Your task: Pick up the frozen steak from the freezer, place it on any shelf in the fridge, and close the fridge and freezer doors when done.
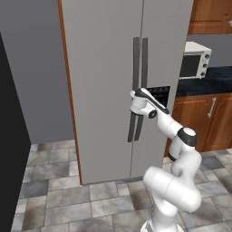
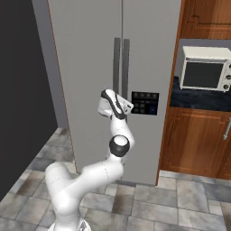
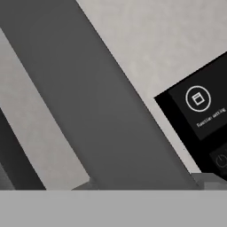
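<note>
The fridge and freezer doors stand shut side by side: the left door and the right door, which carries a black dispenser panel. Two dark bar handles run along the seam between them. My gripper is pressed up to these handles at panel height. In the hand view the right door's handle crosses the picture very close, and the left door's handle shows at the lower left. My fingers are hidden, so their state is unclear. The frozen steak is hidden.
A white microwave sits on a dark counter to the right, above wooden cabinets. A dark wall stands on the left. Tiled floor lies in front of the doors.
</note>
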Tool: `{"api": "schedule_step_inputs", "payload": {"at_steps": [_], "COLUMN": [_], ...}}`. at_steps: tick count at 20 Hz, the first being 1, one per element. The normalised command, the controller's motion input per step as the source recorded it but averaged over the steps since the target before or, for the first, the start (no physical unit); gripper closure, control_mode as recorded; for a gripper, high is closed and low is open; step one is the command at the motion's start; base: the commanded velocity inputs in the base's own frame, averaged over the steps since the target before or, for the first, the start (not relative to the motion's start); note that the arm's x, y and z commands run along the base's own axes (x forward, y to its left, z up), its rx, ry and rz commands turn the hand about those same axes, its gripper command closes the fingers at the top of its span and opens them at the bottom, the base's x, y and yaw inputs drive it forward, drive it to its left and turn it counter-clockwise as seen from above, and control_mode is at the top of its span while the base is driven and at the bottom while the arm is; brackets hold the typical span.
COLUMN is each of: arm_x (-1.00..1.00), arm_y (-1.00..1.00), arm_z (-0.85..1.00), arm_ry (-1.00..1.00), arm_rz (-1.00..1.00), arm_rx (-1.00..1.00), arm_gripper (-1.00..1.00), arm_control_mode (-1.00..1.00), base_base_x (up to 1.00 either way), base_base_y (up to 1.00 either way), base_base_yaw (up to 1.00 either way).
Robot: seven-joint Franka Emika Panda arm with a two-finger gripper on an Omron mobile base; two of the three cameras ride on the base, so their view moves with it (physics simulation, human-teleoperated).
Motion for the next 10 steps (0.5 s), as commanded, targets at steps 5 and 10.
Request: {"api": "schedule_step_inputs", "payload": {"at_steps": [5, 10], "arm_x": [0.02, -0.50], "arm_y": [0.53, 0.14], "arm_z": [0.00, 0.00], "arm_ry": [0.00, -0.06], "arm_rz": [0.29, 0.22], "arm_rx": [-0.10, -0.18], "arm_gripper": [-1.00, -1.00], "arm_control_mode": [-1.00, -1.00], "base_base_x": [0.00, 0.00], "base_base_y": [0.00, 0.00], "base_base_yaw": [0.00, 0.00]}}
